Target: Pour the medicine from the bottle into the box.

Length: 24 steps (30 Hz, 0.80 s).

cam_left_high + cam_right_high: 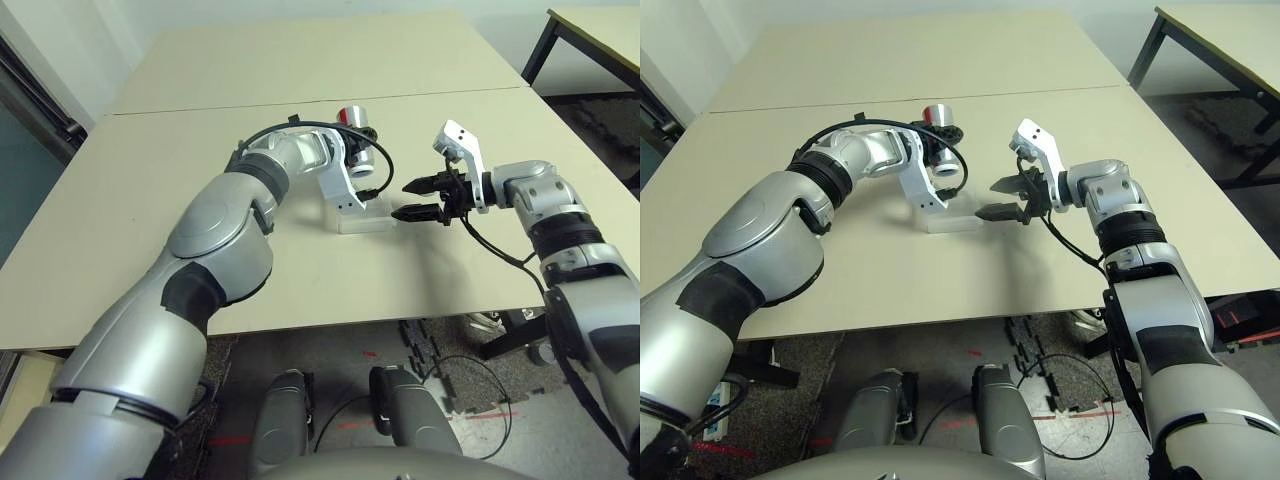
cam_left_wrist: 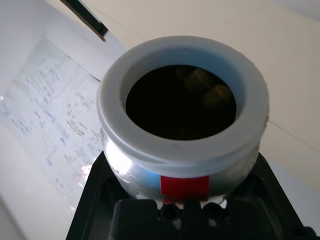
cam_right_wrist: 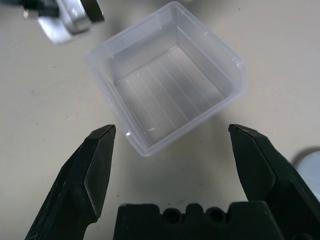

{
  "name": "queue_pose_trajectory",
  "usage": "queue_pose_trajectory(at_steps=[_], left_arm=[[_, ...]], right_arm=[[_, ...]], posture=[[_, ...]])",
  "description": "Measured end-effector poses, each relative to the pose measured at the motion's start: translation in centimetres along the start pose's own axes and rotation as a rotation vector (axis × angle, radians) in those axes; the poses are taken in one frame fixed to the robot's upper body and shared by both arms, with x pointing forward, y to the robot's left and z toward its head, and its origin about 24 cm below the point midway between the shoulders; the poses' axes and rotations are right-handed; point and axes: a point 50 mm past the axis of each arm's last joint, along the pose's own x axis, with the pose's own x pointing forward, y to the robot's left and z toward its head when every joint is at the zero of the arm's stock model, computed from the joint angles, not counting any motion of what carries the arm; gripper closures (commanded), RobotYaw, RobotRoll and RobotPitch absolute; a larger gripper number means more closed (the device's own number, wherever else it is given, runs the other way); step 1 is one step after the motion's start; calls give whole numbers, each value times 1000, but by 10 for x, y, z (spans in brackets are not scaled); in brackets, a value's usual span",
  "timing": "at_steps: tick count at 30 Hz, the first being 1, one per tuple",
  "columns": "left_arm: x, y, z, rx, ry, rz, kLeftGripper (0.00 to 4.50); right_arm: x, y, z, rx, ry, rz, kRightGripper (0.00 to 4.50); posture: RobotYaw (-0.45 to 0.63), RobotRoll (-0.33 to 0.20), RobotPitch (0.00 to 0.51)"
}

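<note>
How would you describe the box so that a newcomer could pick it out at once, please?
Start at the beige table and find the two grippers near its middle. The box lies on the table just ahead of the open right gripper. It is clear, shallow and ridged inside, unlike the grey, red-striped bottle.

A beige table (image 1: 300, 270) carries the clear box (image 3: 165, 75) near its middle

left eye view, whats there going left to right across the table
left arm's silver forearm → bottle held in the left gripper → box → right gripper, jaws open → right arm's forearm
</note>
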Motion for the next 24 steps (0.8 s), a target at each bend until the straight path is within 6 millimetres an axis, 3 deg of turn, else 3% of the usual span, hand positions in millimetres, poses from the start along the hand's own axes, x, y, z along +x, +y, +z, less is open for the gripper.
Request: queue_pose_trajectory(at_steps=[9, 11, 12, 15, 16, 20, 24], left_arm=[[3, -1, 5, 10, 22, 7, 1944], [6, 0, 9, -218, 42, 24, 1944], [5, 1, 7, -464, 68, 44, 1944], [-5, 3, -21, -1130, 145, 139, 1944], [-8, 1, -29, -1270, 164, 168, 1944], [-19, -26, -43, -1956, 240, 274, 1945], [-21, -70, -20, -2381, 357, 249, 1945]], right_arm=[[0, 0, -1, 3, 2, 2, 0], [0, 0, -1, 3, 2, 1, 0], [0, 0, -1, 2, 1, 1, 0], [-1, 0, -1, 3, 3, -1, 0], [-1, 0, -2, 3, 3, -2, 0], [-4, 0, -6, 11, 14, -4, 0], [-6, 0, -11, 19, 25, -1, 0]], posture=[[-10, 0, 66], [-11, 0, 63], [-9, 0, 63], [1, 0, 60], [1, 0, 60], [6, 0, 56], [5, 0, 53]])
